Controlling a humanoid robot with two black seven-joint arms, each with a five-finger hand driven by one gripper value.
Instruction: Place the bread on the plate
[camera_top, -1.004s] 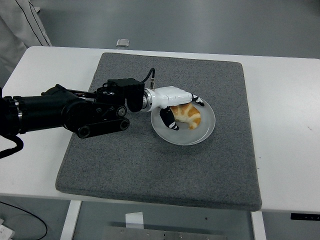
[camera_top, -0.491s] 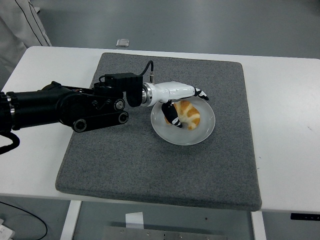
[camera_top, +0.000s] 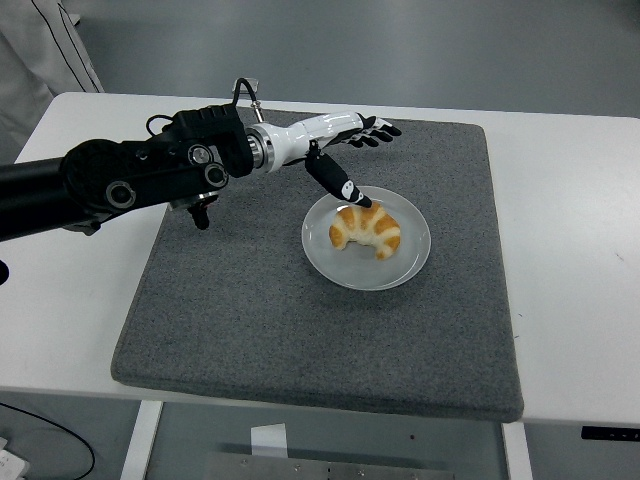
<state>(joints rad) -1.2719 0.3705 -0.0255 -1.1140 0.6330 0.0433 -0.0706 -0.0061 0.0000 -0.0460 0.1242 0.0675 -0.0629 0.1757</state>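
A golden croissant (camera_top: 367, 229) lies on a clear round plate (camera_top: 412, 261) on the grey mat. My left hand (camera_top: 355, 150) is raised above and behind the plate, up and to the left of the bread. Its fingers are spread and hold nothing. The thumb (camera_top: 335, 181) points down toward the plate's rim. The right arm does not show.
The grey mat (camera_top: 250, 320) covers the middle of the white table (camera_top: 570, 240). A small light object (camera_top: 245, 85) lies beyond the table's far edge. My black left arm (camera_top: 110, 185) reaches across the mat's far left part.
My left hand has let go of the croissant, opened, and lifted up and back away from the plate. The croissant stays on the plate.
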